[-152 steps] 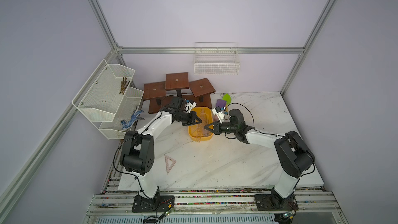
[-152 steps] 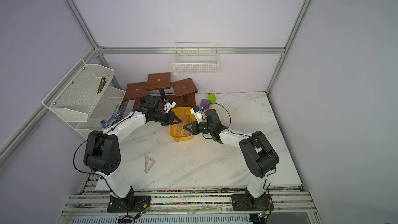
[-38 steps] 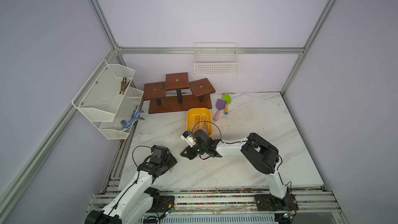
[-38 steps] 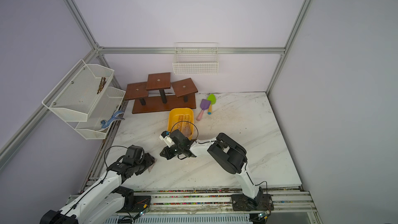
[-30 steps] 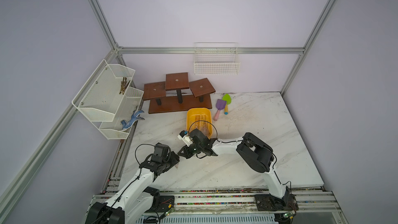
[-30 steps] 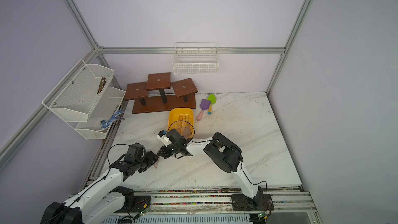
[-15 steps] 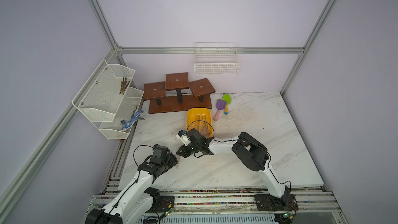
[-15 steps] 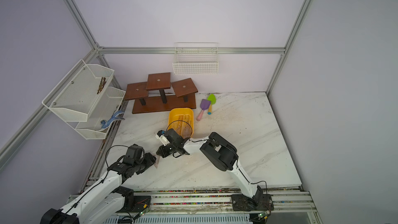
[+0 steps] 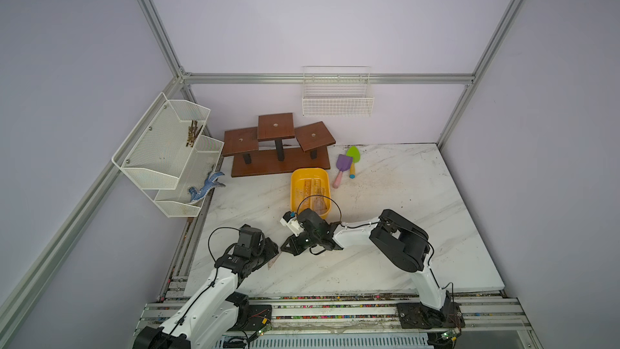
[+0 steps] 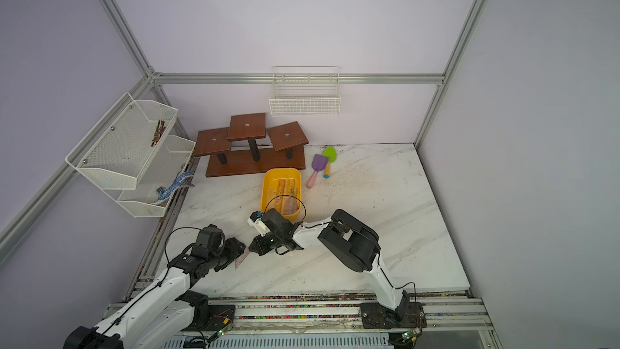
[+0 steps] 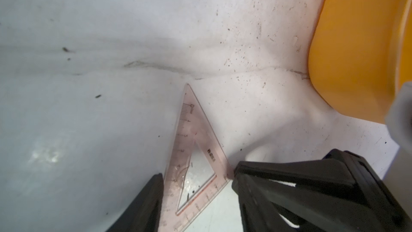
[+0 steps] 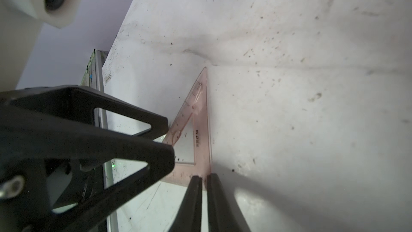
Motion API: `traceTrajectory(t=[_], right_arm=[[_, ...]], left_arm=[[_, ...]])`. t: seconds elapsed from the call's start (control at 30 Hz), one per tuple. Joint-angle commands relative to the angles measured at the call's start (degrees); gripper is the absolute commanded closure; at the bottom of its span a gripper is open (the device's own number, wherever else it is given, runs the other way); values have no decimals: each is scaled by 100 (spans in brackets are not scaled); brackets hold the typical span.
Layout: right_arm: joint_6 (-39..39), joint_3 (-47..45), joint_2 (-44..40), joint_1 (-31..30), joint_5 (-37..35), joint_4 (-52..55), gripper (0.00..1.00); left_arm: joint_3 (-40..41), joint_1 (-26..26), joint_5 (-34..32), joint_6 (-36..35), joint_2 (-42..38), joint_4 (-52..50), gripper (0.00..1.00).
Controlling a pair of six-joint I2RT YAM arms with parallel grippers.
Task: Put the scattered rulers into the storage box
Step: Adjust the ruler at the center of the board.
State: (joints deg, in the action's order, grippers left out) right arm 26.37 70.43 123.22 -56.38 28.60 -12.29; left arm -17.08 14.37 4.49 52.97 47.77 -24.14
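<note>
Both arms left the storage box (image 11: 347, 52) for the pinkish set square (image 11: 200, 139); left gripper (image 11: 196, 172) straddled it, jaws apart, while right gripper (image 12: 204, 177), closed, touched its corner.

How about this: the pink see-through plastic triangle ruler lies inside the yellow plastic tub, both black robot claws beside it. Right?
No: the left wrist view shows the pink triangle ruler on the marble table, outside the yellow tub. Left gripper and right gripper are beside it.

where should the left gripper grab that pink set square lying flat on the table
Probably across its wide end, pinching the two outer edges from above. The set square lies flat and thin on the table, so its faces offer no hold; the left gripper straddles that end, jaws apart.
</note>
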Motion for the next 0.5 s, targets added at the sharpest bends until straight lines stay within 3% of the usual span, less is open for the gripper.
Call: traceTrajectory(t=[0.0, 0.17, 0.47], right_arm=[[98, -118, -252, -42, 100, -54, 86], [-71, -56, -475, -4, -67, -236, 88], [-99, 483, 133, 11, 128, -90, 94]], left_arm=[[3, -4, -309, 144, -256, -400, 42], [3, -133, -429, 310, -599, -673, 42], [108, -275, -82, 310, -878, -741, 41]])
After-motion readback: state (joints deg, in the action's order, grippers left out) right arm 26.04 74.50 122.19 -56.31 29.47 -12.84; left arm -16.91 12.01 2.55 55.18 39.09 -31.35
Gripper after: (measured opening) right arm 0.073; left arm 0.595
